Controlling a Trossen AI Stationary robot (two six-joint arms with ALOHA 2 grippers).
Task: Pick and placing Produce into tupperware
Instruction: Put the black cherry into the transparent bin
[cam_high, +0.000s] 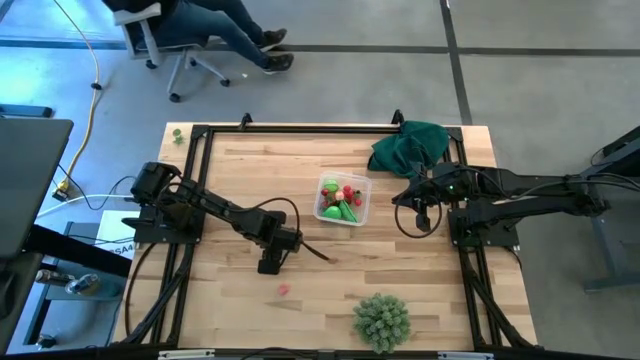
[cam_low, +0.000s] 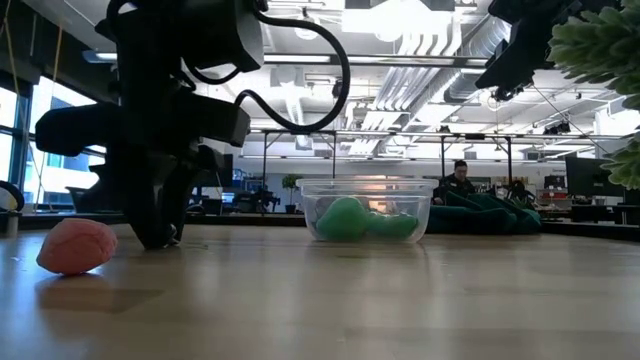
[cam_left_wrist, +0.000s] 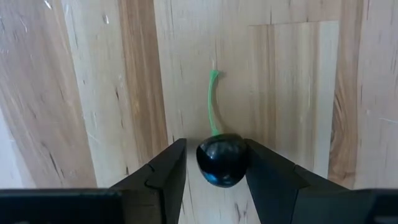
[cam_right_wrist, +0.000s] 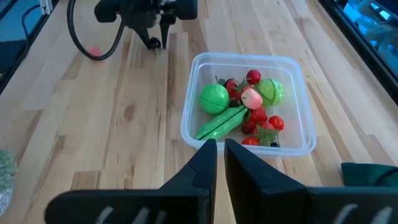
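My left gripper (cam_high: 272, 262) stands low over the table's near middle, fingers pointing down. In the left wrist view its fingers (cam_left_wrist: 216, 162) sit narrowly apart on either side of a dark cherry (cam_left_wrist: 222, 160) with a green stem (cam_left_wrist: 212, 102). The clear tupperware (cam_high: 343, 200) stands at the table's middle, holding green and red produce (cam_right_wrist: 239, 106). A pink-red piece (cam_high: 283, 290) lies on the wood near the left gripper. My right gripper (cam_right_wrist: 221, 149) is shut and empty, hovering to the right of the tupperware (cam_right_wrist: 249, 102). My left gripper comes at the cherry from above, pointing down, one finger on each side of the round fruit. One finger (cam_left_wrist: 267, 174) lies against the cherry's side (cam_left_wrist: 244, 158). A thin strip of wood shows between the other finger (cam_left_wrist: 165, 174) and the cherry. The cherry rests on the table.
A pale-green spiky ball (cam_high: 381, 320) sits at the near edge. A dark green cloth (cam_high: 410, 148) lies at the far right corner. A black frame (cam_high: 300, 128) borders the table. A person sits on a chair (cam_high: 170, 40) beyond the far edge.
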